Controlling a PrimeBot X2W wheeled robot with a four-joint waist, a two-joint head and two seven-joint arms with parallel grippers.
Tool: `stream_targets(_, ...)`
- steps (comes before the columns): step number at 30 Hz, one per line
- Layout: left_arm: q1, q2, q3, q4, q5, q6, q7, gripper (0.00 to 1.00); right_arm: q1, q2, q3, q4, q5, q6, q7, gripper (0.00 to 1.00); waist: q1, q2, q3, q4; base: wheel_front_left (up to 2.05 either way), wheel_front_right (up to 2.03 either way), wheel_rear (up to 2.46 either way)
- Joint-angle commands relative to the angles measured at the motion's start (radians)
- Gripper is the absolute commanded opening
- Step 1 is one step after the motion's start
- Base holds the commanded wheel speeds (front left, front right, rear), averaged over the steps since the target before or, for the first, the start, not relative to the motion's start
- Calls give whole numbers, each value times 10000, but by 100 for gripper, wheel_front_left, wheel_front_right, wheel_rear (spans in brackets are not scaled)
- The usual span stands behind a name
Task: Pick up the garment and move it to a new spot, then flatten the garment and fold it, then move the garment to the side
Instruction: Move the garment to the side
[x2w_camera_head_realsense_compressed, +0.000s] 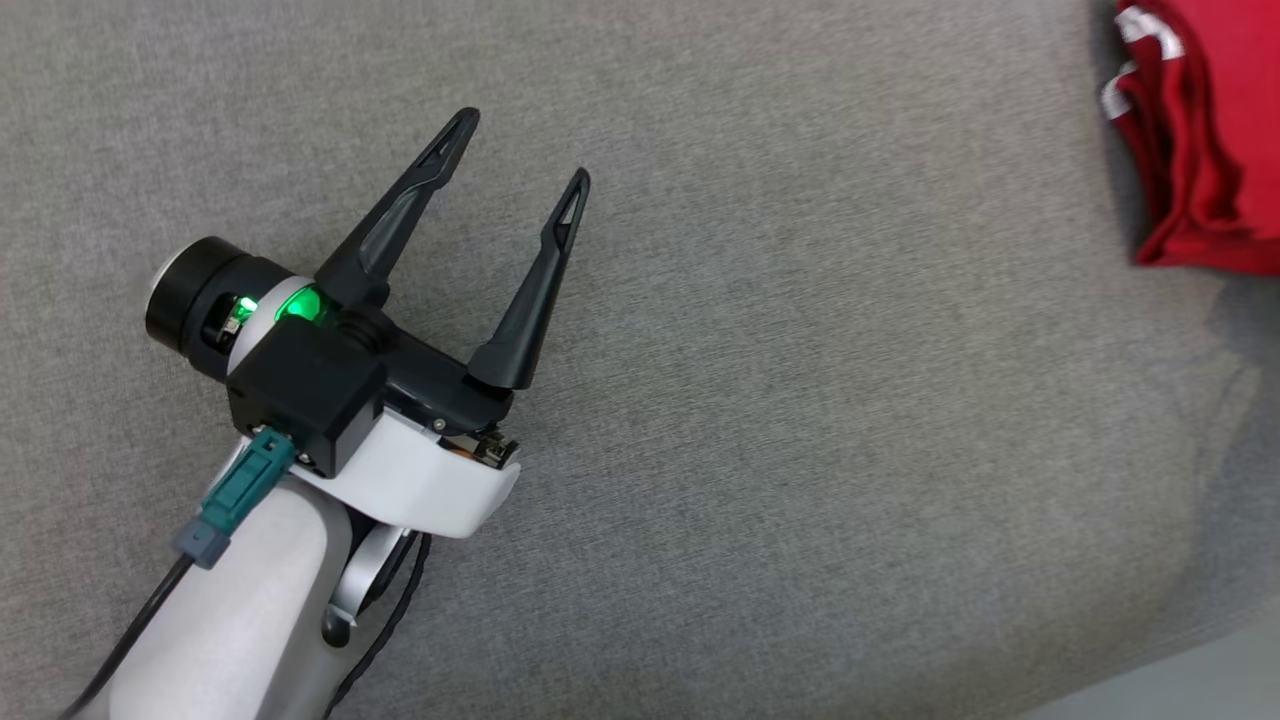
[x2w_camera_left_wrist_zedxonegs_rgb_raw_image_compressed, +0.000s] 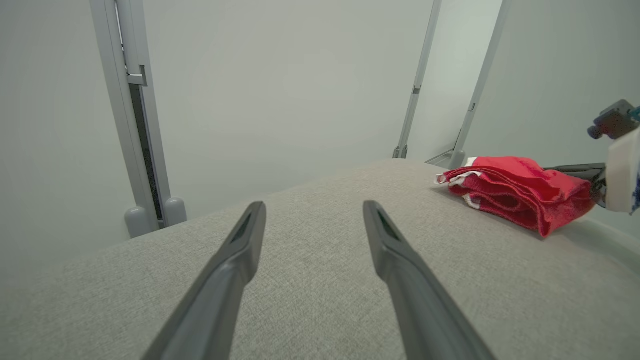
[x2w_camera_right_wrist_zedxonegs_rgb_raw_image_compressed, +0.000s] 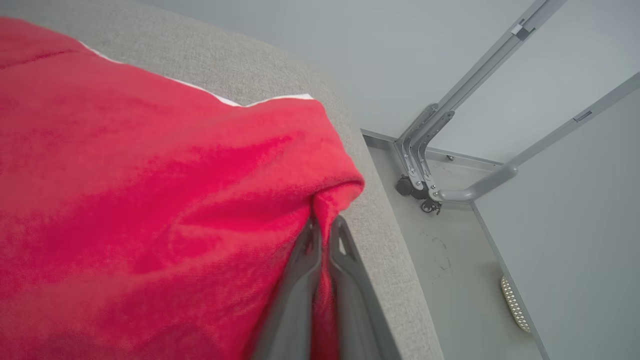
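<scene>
The garment (x2w_camera_head_realsense_compressed: 1205, 130) is a red cloth with white trim, folded into a thick bundle at the table's far right edge. In the left wrist view the garment (x2w_camera_left_wrist_zedxonegs_rgb_raw_image_compressed: 520, 190) lies off to the right, well clear of my left gripper (x2w_camera_left_wrist_zedxonegs_rgb_raw_image_compressed: 314, 210). That left gripper (x2w_camera_head_realsense_compressed: 525, 150) hovers open over bare grey fabric with nothing between its fingers. My right gripper (x2w_camera_right_wrist_zedxonegs_rgb_raw_image_compressed: 325, 227) is shut on a pinched fold of the garment (x2w_camera_right_wrist_zedxonegs_rgb_raw_image_compressed: 150, 200) near the table's edge. Part of the right arm (x2w_camera_left_wrist_zedxonegs_rgb_raw_image_compressed: 617, 170) shows behind the bundle.
The grey fabric-covered table (x2w_camera_head_realsense_compressed: 800, 400) stretches wide between my left gripper and the garment. Its edge (x2w_camera_right_wrist_zedxonegs_rgb_raw_image_compressed: 395, 260) runs just beside the right gripper, with floor below. Grey metal frame posts (x2w_camera_left_wrist_zedxonegs_rgb_raw_image_compressed: 135, 125) and pale walls stand beyond the table.
</scene>
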Motion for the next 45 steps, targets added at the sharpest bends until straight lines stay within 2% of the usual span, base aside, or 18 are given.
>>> stream_targets(1, -214, 2, -18, -40, 80, -55, -23, 100, -243, -30, -130, 88, -47, -24, -83, 0, 0, 0, 323, 216, 0, 0, 0)
stream_targets(2, -260, 4, -52, -38, 88, -78, -39, 100, -330, -27, -211, 177, -122, -23, -100, 0, 0, 0, 365, 247, 0, 0, 0)
stream_targets(3, -290, 4, -75, -25, 99, -99, -47, 100, -447, -17, -340, 343, -140, -24, -81, 7, 0, 0, 396, 273, 0, 0, 0)
stream_targets(4, -317, 0, -96, 0, 91, -109, -57, 100, -550, 16, -481, 498, -171, -24, -53, 47, 0, 0, 412, 288, 0, 0, 0)
stream_targets(5, -340, -12, -117, 39, 87, -113, -72, 100, -632, 92, -608, 652, -159, -24, -56, 100, 0, 0, 415, 306, 0, 0, 0)
stream_targets(10, -100, -24, -106, 404, -41, -43, -218, 100, -342, 583, -1321, 1369, -143, -23, -225, 100, 0, 0, 34, 319, 0, 0, 0)
stream_targets(15, 459, 22, 45, 854, -283, 137, -442, 100, 825, 1236, -1899, 956, 75, -23, -359, 100, 0, 0, -902, 192, 0, 0, 0)
stream_targets(18, 857, 78, 173, 1052, -406, 282, -558, 100, 1935, 1613, -2516, -261, 104, -23, -373, 100, 0, 0, -1510, 154, 0, 0, 0)
stream_targets(19, 857, 78, 173, 1052, -406, 282, -558, 100, 1935, 1613, -2516, -261, 104, -23, -373, 100, 0, 0, -1510, 154, 0, 0, 0)
stream_targets(26, 1811, 138, 595, 1320, -807, 756, -773, 100, 4616, 2991, -3516, -3534, -535, -23, -372, 100, 0, 0, -2828, 332, 0, 0, 0)
stream_targets(34, 2959, 43, 1107, 1468, -1352, 1307, -988, 100, 6243, 4359, -3083, -6223, -1311, -24, 30, 100, 0, 0, -3838, 1055, 0, 0, 0)
stream_targets(39, 3621, -35, 1373, 1616, -1605, 1600, -1167, 100, 6826, 4695, -2737, -7394, -1579, -23, 545, 100, 0, 0, -4347, 1803, 0, 0, 0)
stream_targets(45, 4307, -62, 1565, 1823, -1806, 1790, -1358, 100, 7483, 4909, -2487, -8201, -1737, -23, 1070, 100, 0, 0, -5006, 2552, 0, 0, 0)
